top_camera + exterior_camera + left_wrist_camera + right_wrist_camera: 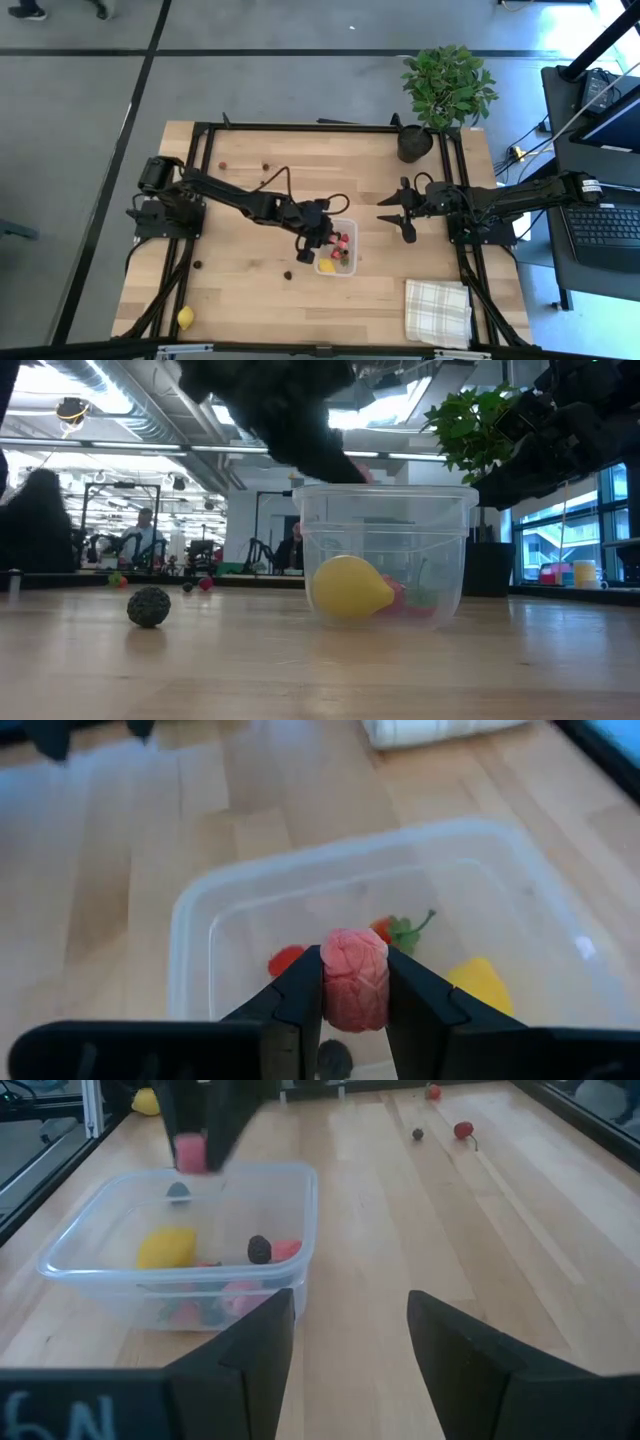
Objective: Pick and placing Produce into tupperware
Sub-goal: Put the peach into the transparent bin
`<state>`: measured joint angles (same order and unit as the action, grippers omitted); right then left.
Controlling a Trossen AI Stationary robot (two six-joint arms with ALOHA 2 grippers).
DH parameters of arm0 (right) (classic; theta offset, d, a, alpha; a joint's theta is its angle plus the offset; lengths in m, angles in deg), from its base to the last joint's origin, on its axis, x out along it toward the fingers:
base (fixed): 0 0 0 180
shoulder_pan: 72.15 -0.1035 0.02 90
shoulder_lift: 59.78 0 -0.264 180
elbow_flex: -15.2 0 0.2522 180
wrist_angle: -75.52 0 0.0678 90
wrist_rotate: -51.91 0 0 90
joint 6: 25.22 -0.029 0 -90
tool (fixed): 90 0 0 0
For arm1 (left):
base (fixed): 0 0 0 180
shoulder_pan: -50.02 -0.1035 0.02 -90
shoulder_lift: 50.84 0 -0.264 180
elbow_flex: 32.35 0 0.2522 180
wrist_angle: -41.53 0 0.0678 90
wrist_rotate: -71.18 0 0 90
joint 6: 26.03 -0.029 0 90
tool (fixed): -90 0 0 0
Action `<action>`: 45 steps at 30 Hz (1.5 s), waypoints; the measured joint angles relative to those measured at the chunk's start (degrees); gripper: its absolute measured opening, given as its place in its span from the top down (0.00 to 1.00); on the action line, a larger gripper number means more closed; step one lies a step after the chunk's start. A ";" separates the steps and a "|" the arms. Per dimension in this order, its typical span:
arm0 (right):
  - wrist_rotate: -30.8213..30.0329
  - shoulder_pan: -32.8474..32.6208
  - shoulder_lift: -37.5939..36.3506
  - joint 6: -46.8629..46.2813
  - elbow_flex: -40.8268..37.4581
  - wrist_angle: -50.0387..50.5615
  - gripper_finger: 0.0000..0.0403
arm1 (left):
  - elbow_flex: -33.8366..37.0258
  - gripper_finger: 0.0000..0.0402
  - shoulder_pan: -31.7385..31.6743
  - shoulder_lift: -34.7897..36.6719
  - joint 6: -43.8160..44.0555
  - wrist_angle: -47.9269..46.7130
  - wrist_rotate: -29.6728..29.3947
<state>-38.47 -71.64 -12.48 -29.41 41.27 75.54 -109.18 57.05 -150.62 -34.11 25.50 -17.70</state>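
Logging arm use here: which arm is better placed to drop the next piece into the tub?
The left. Its hand is shut on a pink berry right over the tub. The right hand hangs open and empty beside the tub, holding nothing.

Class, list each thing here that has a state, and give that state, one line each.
Tub: upright, open, partly filled with fruit.
Pink berry: held above the tub.
Left gripper: shut on the pink berry.
Right gripper: open, empty, beside the tub.
Cloth: folded, lying flat.
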 joint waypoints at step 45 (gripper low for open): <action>0.00 0.00 0.00 -0.02 0.00 -0.06 0.51 | 0.00 0.75 -0.02 -5.03 1.53 1.88 -0.59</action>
<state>-38.47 -71.64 -12.48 -29.43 41.27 75.48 -109.18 57.03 -155.65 -32.58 27.38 -18.29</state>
